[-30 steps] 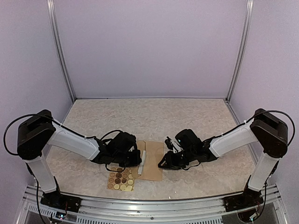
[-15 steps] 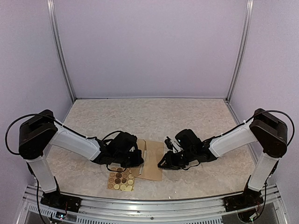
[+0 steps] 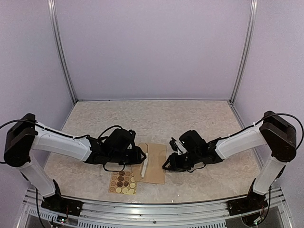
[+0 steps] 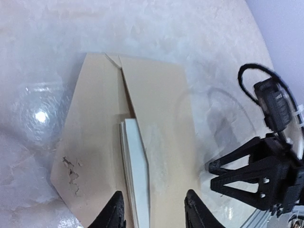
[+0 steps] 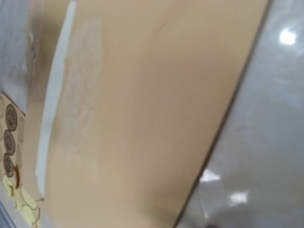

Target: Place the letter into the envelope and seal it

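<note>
From above, one envelope (image 3: pixel 156 167) lies flat on the table (image 3: pixel 156 118) between the two arms. One letter (image 3: pixel 145 164) shows as a narrow white strip along its left side. One sheet of round stickers (image 3: pixel 123 182) lies just near-left of it. The left gripper (image 3: pixel 139 156) sits low at the envelope's left edge and the right gripper (image 3: pixel 167 166) at its right edge.

In the left wrist view, the single envelope (image 4: pixel 161 118) has its pointed flap folded out to the left. The folded letter (image 4: pixel 137 175) lies partly tucked under the envelope's front panel. The left gripper (image 4: pixel 154 213) is spread, its two fingers (image 4: pixel 116 213) on either side of the letter's near end. The right gripper (image 4: pixel 212 175) rests beside the envelope. I cannot tell whether it is clenched.

The right wrist view, blurred and close, shows the envelope (image 5: pixel 152 104), the letter's white edge (image 5: pixel 54 109) and a corner of the sticker sheet (image 5: pixel 9 137).
</note>
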